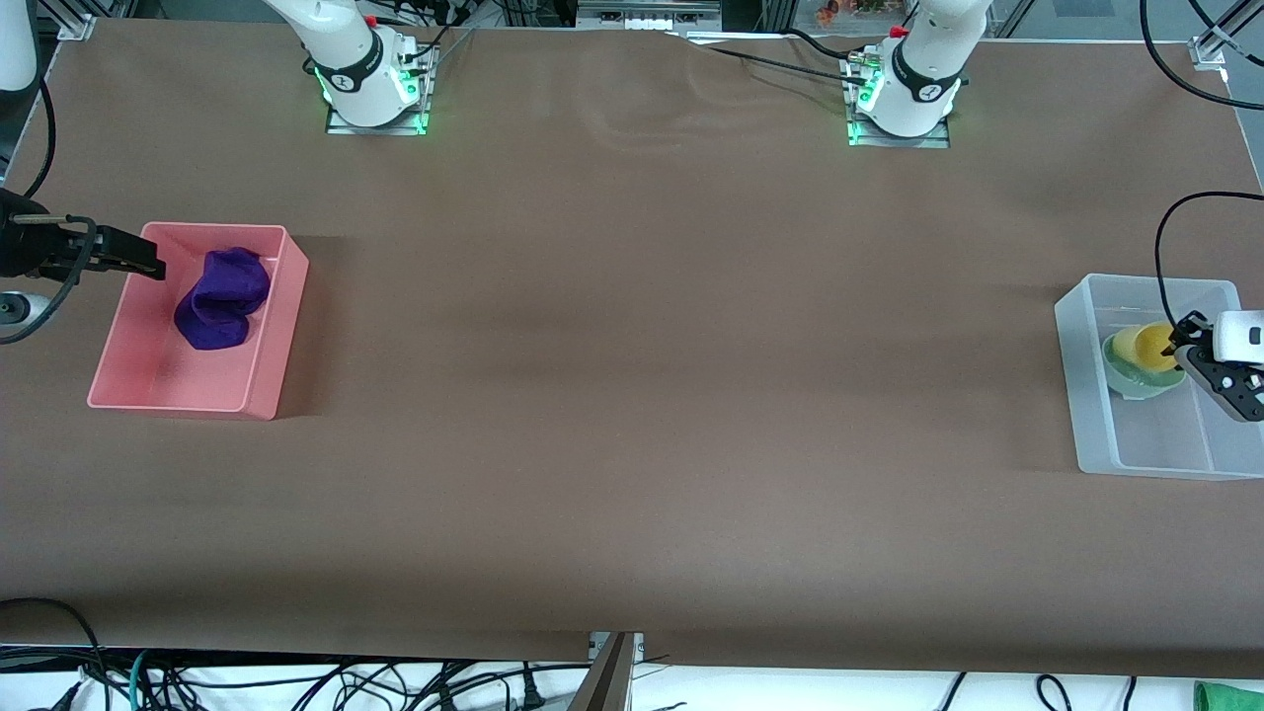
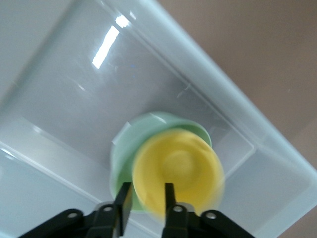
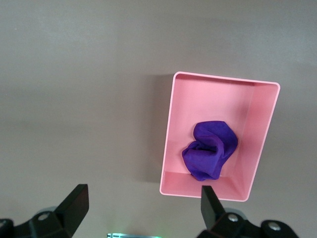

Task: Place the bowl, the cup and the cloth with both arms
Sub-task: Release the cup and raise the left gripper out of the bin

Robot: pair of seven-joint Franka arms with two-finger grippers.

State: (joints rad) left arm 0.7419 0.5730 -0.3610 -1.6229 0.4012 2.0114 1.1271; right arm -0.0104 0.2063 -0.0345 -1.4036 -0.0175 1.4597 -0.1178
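The yellow cup (image 1: 1151, 346) sits inside the mint-green bowl (image 1: 1136, 377), and both are in the clear plastic bin (image 1: 1086, 395) at the left arm's end of the table. My left gripper (image 1: 1179, 348) hangs low over the cup's rim. In the left wrist view my left gripper (image 2: 146, 198) is slightly open, one finger inside the cup (image 2: 183, 171) and one over the bowl (image 2: 124, 148). The purple cloth (image 1: 222, 296) lies in the pink bin (image 1: 267, 385) at the right arm's end. My right gripper (image 1: 148, 265) is wide open and empty over that bin's outer edge; in the right wrist view (image 3: 143, 203) the cloth (image 3: 210, 148) is below it.
The brown table (image 1: 632, 395) stretches between the two bins. Both arm bases (image 1: 370, 89) stand along its edge farthest from the front camera. Cables hang at the table's front edge (image 1: 395, 681).
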